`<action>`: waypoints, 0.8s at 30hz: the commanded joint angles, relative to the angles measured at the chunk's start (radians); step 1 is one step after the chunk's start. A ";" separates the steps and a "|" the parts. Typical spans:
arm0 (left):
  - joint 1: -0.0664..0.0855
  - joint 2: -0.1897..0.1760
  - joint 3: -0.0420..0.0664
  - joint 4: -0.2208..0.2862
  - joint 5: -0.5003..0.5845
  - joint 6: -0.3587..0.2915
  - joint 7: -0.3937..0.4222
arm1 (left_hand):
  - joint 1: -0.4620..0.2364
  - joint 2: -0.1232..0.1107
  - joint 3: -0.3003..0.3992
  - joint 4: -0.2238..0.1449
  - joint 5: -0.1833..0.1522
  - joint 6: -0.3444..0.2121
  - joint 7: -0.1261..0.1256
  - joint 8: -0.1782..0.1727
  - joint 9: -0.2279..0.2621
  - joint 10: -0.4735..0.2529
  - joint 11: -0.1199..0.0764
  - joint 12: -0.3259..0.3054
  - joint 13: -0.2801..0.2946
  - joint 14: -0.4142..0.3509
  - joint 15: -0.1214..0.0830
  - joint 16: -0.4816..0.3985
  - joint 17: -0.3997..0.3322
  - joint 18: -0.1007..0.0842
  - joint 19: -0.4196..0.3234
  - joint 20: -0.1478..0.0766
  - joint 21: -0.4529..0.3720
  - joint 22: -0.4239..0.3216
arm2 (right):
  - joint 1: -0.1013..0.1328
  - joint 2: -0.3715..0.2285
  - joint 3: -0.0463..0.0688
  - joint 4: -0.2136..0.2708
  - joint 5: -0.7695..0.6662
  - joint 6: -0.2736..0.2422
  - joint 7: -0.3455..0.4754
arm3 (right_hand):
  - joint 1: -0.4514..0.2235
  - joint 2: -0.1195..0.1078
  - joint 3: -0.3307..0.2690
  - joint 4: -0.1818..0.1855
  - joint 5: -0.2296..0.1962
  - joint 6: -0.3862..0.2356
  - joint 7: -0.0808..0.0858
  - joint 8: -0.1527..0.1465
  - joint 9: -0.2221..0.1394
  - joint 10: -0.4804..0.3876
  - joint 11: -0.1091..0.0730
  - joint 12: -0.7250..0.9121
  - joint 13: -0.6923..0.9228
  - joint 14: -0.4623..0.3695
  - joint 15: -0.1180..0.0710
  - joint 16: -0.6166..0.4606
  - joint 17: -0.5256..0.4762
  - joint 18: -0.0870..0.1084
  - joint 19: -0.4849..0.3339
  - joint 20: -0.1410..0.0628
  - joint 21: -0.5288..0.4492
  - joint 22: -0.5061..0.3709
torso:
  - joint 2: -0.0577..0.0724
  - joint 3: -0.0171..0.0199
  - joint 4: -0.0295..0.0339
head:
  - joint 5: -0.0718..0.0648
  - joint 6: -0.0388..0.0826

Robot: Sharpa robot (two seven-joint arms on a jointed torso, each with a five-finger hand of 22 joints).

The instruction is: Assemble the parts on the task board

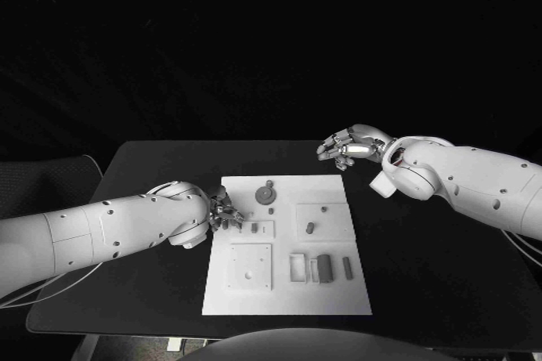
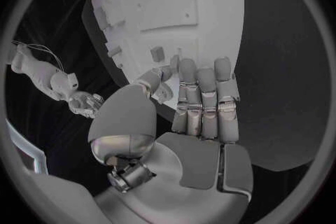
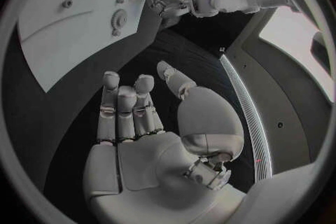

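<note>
The white task board (image 1: 339, 294) lies in the middle of the black table, also seen in the left wrist view (image 2: 203, 0) and the right wrist view (image 3: 56, 45). On it are a round grey part (image 1: 265, 194), small pieces (image 1: 255, 228) and several upright blocks (image 1: 325, 268). My left hand (image 1: 222, 212) is at the board's left edge, its fingers (image 2: 203, 98) curled mostly closed over the rim, and I see nothing between them. My right hand (image 1: 350, 148) hovers past the board's far right corner, off the board, with its palm (image 3: 140, 151) bare and nothing held.
A square recess (image 1: 316, 218) with a peg stands on the board's right half. A square plate (image 1: 250, 265) lies near its left front. Bare black table (image 1: 429, 283) runs to the right of the board and behind it.
</note>
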 commanded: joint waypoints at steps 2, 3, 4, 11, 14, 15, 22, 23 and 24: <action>-0.003 0.003 0.000 -0.003 -0.007 0.018 -0.003 | 0.003 0.005 0.139 -0.140 0.002 0.007 -0.002 0.003 0.002 0.011 -0.007 0.005 0.001 0.008 -0.002 0.003 0.002 0.015 0.009 0.001 0.007 0.024 | -0.001 0.000 0.000 0.001 0.000 0.012 0.005 | -0.012 -0.001 0.000 0.002 -0.001 0.045 0.039 -0.007 -0.001 -0.167 0.037 0.000 -0.001 -0.005 0.002 -0.005 -0.001 0.014 0.007 0.002 -0.007 0.012 | 0.000 -0.0003 0.0000 | 0.000 -0.001; -0.004 0.004 0.000 -0.004 -0.007 0.019 -0.003 | 0.003 0.005 0.139 -0.140 0.002 0.007 -0.002 0.003 0.002 0.011 -0.007 0.005 0.001 0.008 -0.002 0.003 0.002 0.015 0.009 0.001 0.007 0.024 | -0.001 0.000 0.000 0.001 0.000 0.012 0.005 | -0.012 -0.001 0.000 0.002 -0.001 0.045 0.039 -0.007 -0.001 -0.167 0.037 0.000 -0.001 -0.005 0.002 -0.005 -0.001 0.014 0.007 0.002 -0.007 0.012 | 0.000 -0.0005 0.0000 | -0.001 -0.001; -0.004 0.004 0.000 -0.005 -0.007 0.020 -0.003 | 0.003 0.005 0.139 -0.140 0.002 0.007 -0.002 0.003 0.002 0.011 -0.007 0.005 0.001 0.008 -0.002 0.003 0.002 0.015 0.009 0.001 0.007 0.024 | -0.001 0.000 0.000 0.001 0.000 0.013 0.005 | -0.012 -0.001 0.000 0.002 -0.001 0.045 0.039 -0.007 -0.001 -0.167 0.037 0.000 -0.001 -0.005 0.002 -0.005 -0.001 0.014 0.007 0.002 -0.007 0.012 | 0.000 -0.0006 0.0000 | -0.001 -0.002; -0.007 0.007 0.000 -0.008 -0.008 0.026 -0.005 | 0.002 0.006 0.139 -0.140 0.002 0.007 -0.003 0.003 0.002 0.011 -0.008 0.005 0.002 0.008 -0.002 0.004 0.002 0.015 0.009 0.001 0.008 0.024 | -0.001 0.000 0.000 0.001 0.000 0.013 0.005 | -0.012 -0.001 0.000 0.002 -0.001 0.045 0.039 -0.007 -0.002 -0.167 0.037 0.001 -0.001 -0.005 0.002 -0.005 -0.001 0.014 0.007 0.002 -0.007 0.012 | 0.000 -0.0003 0.0000 | 0.000 -0.003; -0.007 0.008 0.000 -0.010 -0.008 0.029 -0.005 | 0.002 0.006 0.139 -0.140 0.002 0.007 -0.003 0.003 0.003 0.011 -0.008 0.006 0.002 0.008 -0.002 0.004 0.002 0.015 0.009 0.001 0.008 0.024 | -0.001 0.000 0.000 0.002 0.000 0.013 0.005 | -0.012 -0.001 0.001 0.002 -0.001 0.045 0.039 -0.007 -0.002 -0.167 0.037 0.001 -0.002 -0.005 0.002 -0.005 -0.001 0.014 0.007 0.002 -0.007 0.012 | 0.000 0.0000 0.0000 | 0.000 -0.004; -0.008 0.009 0.000 -0.010 -0.008 0.030 -0.006 | 0.002 0.006 0.139 -0.140 0.002 0.007 -0.003 0.003 0.003 0.011 -0.008 0.006 0.002 0.008 -0.002 0.004 0.002 0.015 0.009 0.001 0.008 0.024 | -0.001 0.000 0.000 0.002 0.000 0.013 0.005 | -0.012 -0.001 0.001 0.002 -0.001 0.045 0.039 -0.007 -0.002 -0.167 0.037 0.001 -0.002 -0.005 0.002 -0.005 -0.001 0.014 0.007 0.002 -0.007 0.012 | 0.000 -0.0001 -0.0001 | 0.001 -0.005; -0.012 0.012 0.000 -0.015 -0.009 0.029 -0.006 | 0.001 0.006 0.139 -0.140 0.002 0.007 -0.003 0.003 0.003 0.011 -0.008 0.006 0.002 0.008 -0.002 0.004 0.002 0.014 0.009 0.001 0.009 0.024 | -0.001 0.000 0.000 0.001 0.000 0.013 0.005 | -0.012 -0.001 0.001 0.003 -0.001 0.045 0.039 -0.007 -0.002 -0.167 0.037 0.001 -0.002 -0.005 0.002 -0.005 -0.001 0.014 0.007 0.002 -0.007 0.012 | 0.000 0.0001 -0.0001 | 0.000 -0.003; -0.012 0.013 0.000 -0.015 -0.009 0.029 -0.006 | 0.001 0.006 0.139 -0.140 0.002 0.007 -0.003 0.003 0.003 0.011 -0.008 0.006 0.002 0.008 -0.002 0.004 0.002 0.014 0.009 0.001 0.009 0.024 | -0.001 0.000 0.000 0.002 0.000 0.013 0.005 | -0.012 -0.001 0.001 0.003 -0.001 0.045 0.039 -0.007 -0.002 -0.167 0.037 0.001 -0.002 -0.005 0.002 -0.005 -0.001 0.014 0.007 0.002 -0.007 0.012 | 0.000 0.0005 -0.0002 | 0.000 -0.004; -0.012 0.013 0.000 -0.015 -0.009 0.029 -0.005 | 0.001 0.007 0.139 -0.140 0.002 0.007 -0.003 0.003 0.003 0.011 -0.008 0.006 0.002 0.008 -0.002 0.004 0.002 0.014 0.009 0.001 0.009 0.024 | -0.001 0.000 0.000 0.002 0.000 0.013 0.005 | -0.012 -0.001 0.001 0.003 -0.001 0.045 0.039 -0.007 -0.002 -0.167 0.037 0.001 -0.002 -0.005 0.002 -0.005 -0.001 0.014 0.007 0.002 -0.007 0.012 | 0.000 0.0004 -0.0003 | 0.000 -0.004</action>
